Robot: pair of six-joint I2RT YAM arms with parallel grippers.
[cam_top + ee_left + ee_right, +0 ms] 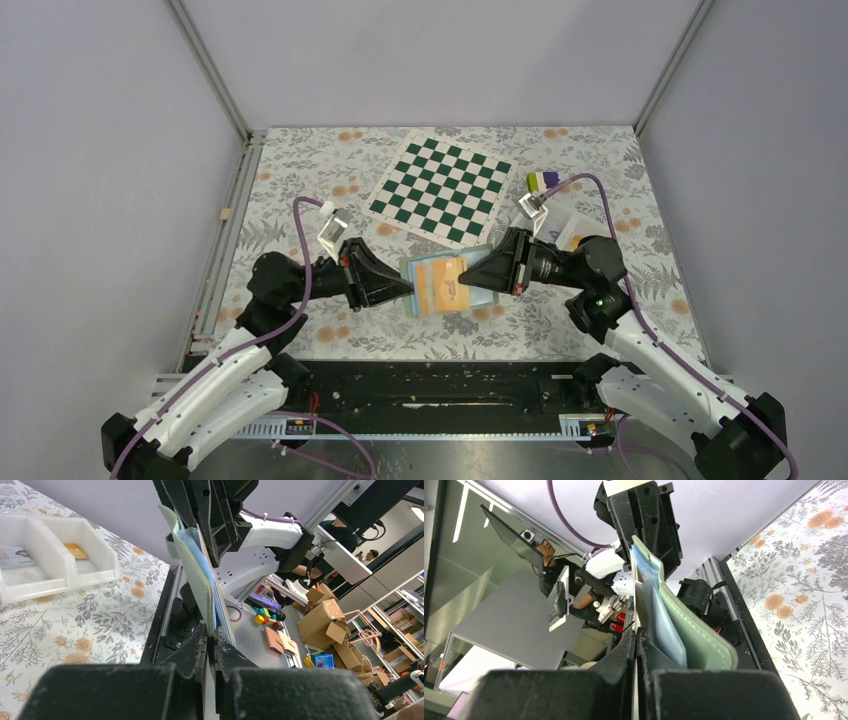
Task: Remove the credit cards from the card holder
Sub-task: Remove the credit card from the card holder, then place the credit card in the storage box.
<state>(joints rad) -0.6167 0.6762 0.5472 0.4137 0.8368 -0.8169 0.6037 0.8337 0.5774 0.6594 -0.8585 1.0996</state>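
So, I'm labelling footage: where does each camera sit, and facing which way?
Top external: above and behind the arms, looking down at the table; both arms show, left gripper on the card holder, right gripper on its orange card.
Left wrist: on the left arm, looking along its own fingers toward the right gripper; white tray beside.
Right wrist: mirrored, own fingers low, left gripper ahead.
Both wrist views share the card holder, edge-on.
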